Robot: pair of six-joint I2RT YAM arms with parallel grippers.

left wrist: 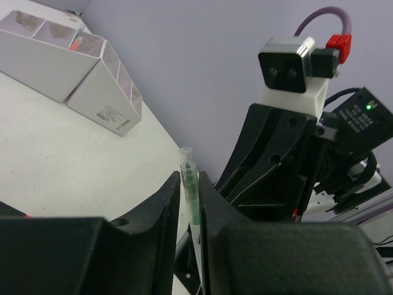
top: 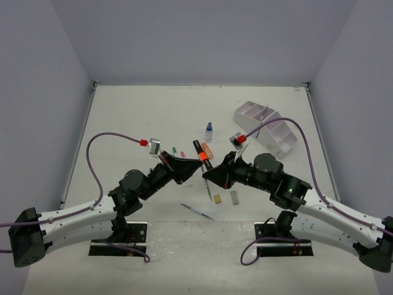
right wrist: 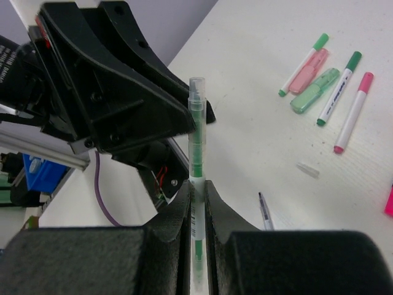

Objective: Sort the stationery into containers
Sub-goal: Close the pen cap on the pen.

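My two grippers meet tip to tip over the middle of the table. My right gripper (right wrist: 196,187) is shut on a thin green pen (right wrist: 196,135) with a clear end that sticks out towards the left gripper (top: 199,165). In the left wrist view the same pen (left wrist: 191,190) sits loosely between my left fingers (left wrist: 166,203). The white organizer (top: 267,126) stands at the far right and also shows in the left wrist view (left wrist: 73,74). A black marker with orange (top: 201,153) and a blue-capped bottle (top: 209,129) lie beyond the grippers.
Two small erasers (top: 217,198) (top: 234,197) and a thin pen (top: 198,211) lie near the arm bases. In the right wrist view a pink highlighter (right wrist: 309,70), a green highlighter (right wrist: 314,90), several thin pens and a loose clear cap (right wrist: 307,169) lie on the table.
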